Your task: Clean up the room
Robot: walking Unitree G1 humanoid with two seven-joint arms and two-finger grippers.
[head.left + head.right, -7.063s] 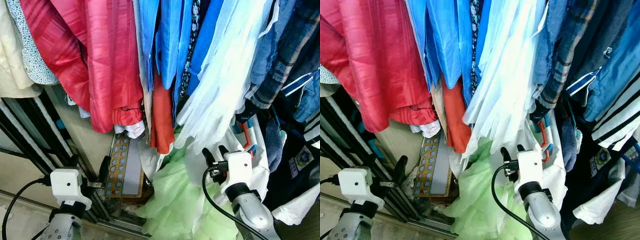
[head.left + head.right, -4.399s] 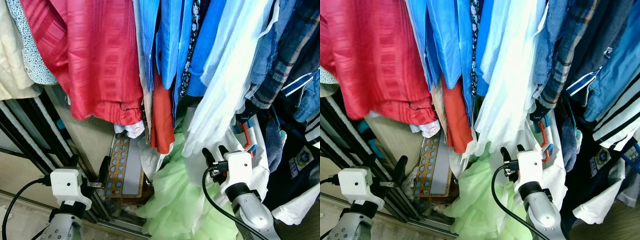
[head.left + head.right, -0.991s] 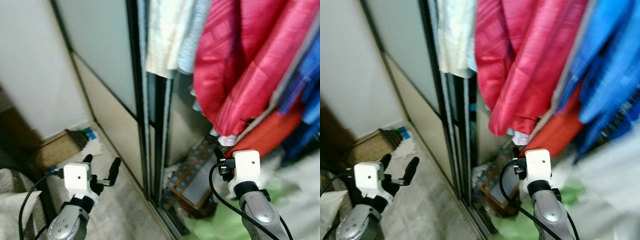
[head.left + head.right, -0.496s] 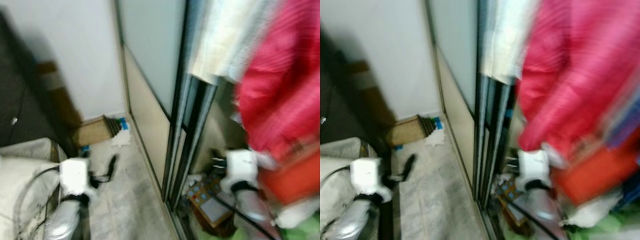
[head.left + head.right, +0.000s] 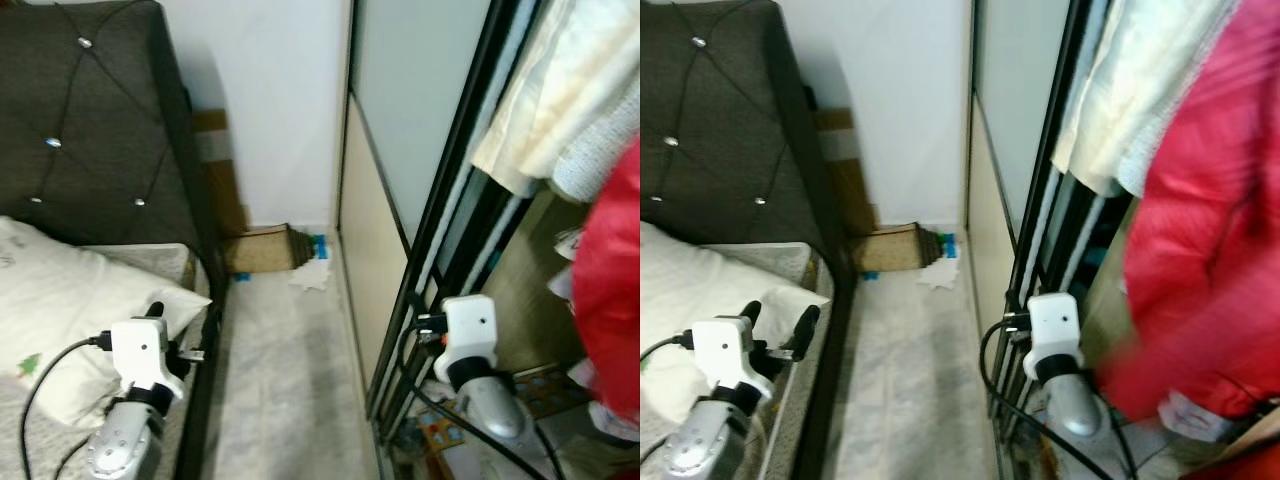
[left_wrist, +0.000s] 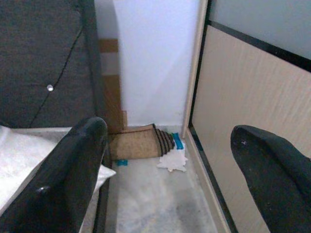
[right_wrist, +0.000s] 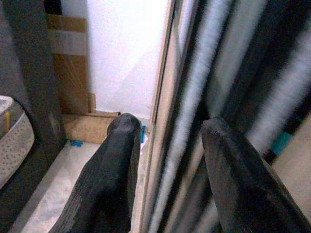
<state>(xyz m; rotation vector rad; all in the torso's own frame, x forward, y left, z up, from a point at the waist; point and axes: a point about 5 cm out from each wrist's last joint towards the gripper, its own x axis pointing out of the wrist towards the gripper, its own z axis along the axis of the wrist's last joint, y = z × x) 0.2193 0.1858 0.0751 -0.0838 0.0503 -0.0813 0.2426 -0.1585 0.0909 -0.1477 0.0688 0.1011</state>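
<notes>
Two grippers hang before us with nothing held: the left gripper over the bed edge, fingers spread wide, the right gripper against the wardrobe door, fingers parted. On the floor, in the corner by the wall, lie a rolled mat and a white scrap.

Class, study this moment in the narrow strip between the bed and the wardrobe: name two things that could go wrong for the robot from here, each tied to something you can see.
1. The right gripper sits close against the sliding wardrobe door; a swing could knock its black frame.
2. The left gripper, open, hovers at the bed edge by the white pillow and might snag the bedding.
</notes>
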